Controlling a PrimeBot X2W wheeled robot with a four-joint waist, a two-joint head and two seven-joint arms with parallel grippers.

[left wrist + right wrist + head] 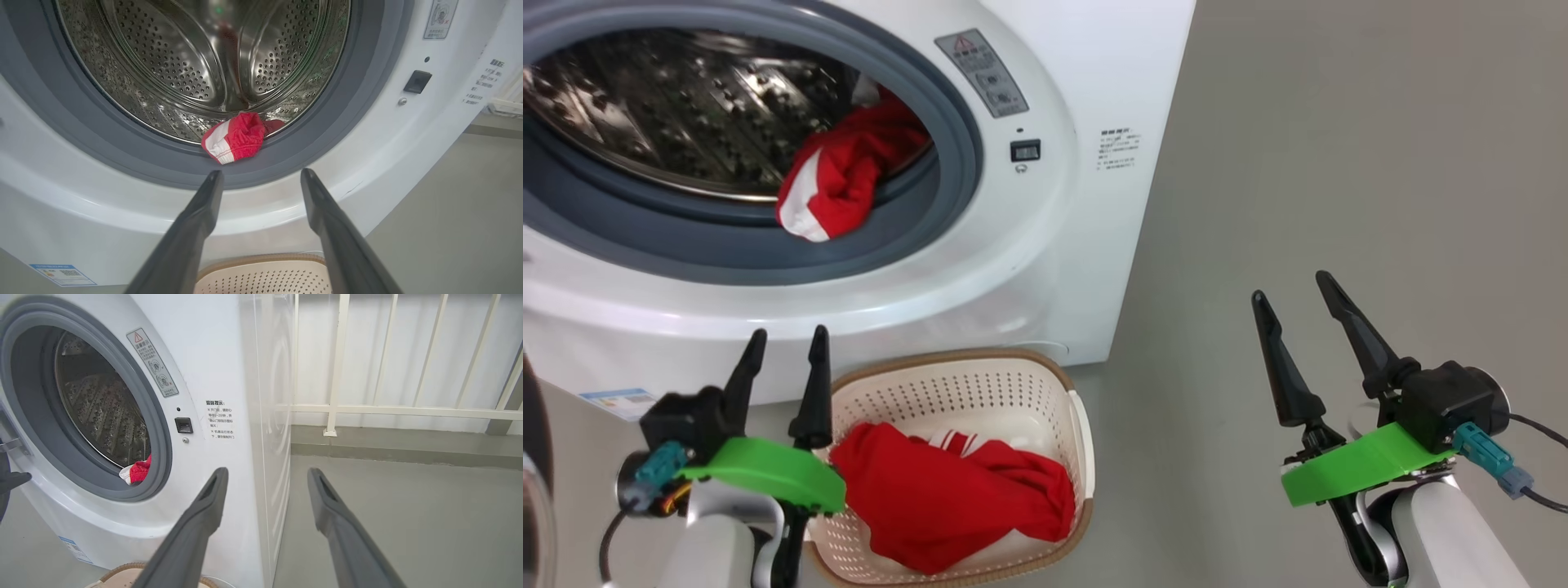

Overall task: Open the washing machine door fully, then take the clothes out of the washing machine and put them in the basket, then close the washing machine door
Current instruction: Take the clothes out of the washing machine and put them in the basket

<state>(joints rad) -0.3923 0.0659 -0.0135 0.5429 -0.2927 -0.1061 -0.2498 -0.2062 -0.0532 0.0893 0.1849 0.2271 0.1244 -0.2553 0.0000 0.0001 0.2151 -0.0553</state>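
Note:
The white washing machine (pixel 1086 204) (pixel 220 367) stands with its mouth uncovered. A red and white garment (pixel 837 175) (pixel 235 137) (pixel 137 473) hangs over the grey rubber ring (pixel 907 237) at the lip of the steel drum (pixel 204 61). On the floor below sits the basket (pixel 1013 384) (pixel 261 277) with more red clothes (pixel 947 494) inside. My left gripper (pixel 784 339) (pixel 261 175) is open, at the basket's left rim, below the drum mouth. My right gripper (pixel 1294 286) (pixel 265 473) is open over bare floor, right of the machine. A dark curved edge (pixel 535 457) at far left may be the washing machine door.
Grey concrete floor (pixel 1339 163) stretches to the right of the machine. A cream metal railing (pixel 367 410) on a low kerb runs behind it. Printed labels (pixel 980 73) and a small black latch slot (pixel 1025 150) sit on the machine's front, right of the opening.

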